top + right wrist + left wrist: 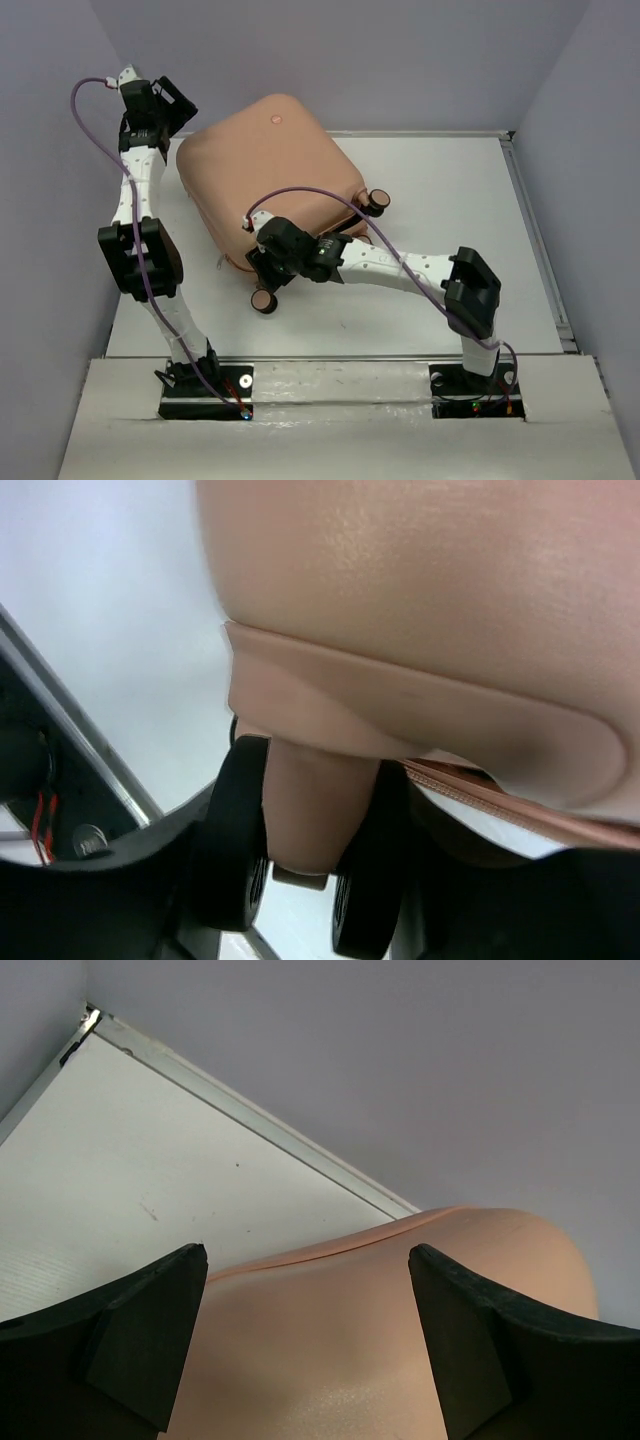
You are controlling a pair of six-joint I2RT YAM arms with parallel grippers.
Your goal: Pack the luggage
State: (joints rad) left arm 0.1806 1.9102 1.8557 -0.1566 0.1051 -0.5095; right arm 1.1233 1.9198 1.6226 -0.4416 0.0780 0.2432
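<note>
White table [450,200] is taking up most of the top view. The luggage [270,170] is lying flat on its far-left part, peach-pink shell facing up and the two halves looking shut together. Its far corner is reaching toward the back wall.

Left arm [140,250] is stretching up the left side of the table, with a purple cable [85,110] looping off the wrist. Left gripper [178,112] is sitting at the luggage's far-left corner. In the left wrist view its fingers [150,1330] are standing wide apart with nothing between them, and the rounded shell [330,1360] is showing just below them.

Right arm [400,268] is reaching left across the table to the near edge of the luggage. Right gripper [262,268] is pressing in close to that near corner, and it is open, though I cannot tell just how far or whether its fingers are closed on a part of the luggage.

In the right wrist view, the near caster wheel [300,850] is hanging under the shell's corner molding, with the gripper's black fingers on either side of a peach piece. The same wheel [264,301] is poking out toward the arm bases in the top view. A second caster wheel [378,200] is sticking out at the right corner.

A small round dot [276,118] is showing on the shell near the far edge.
</note>
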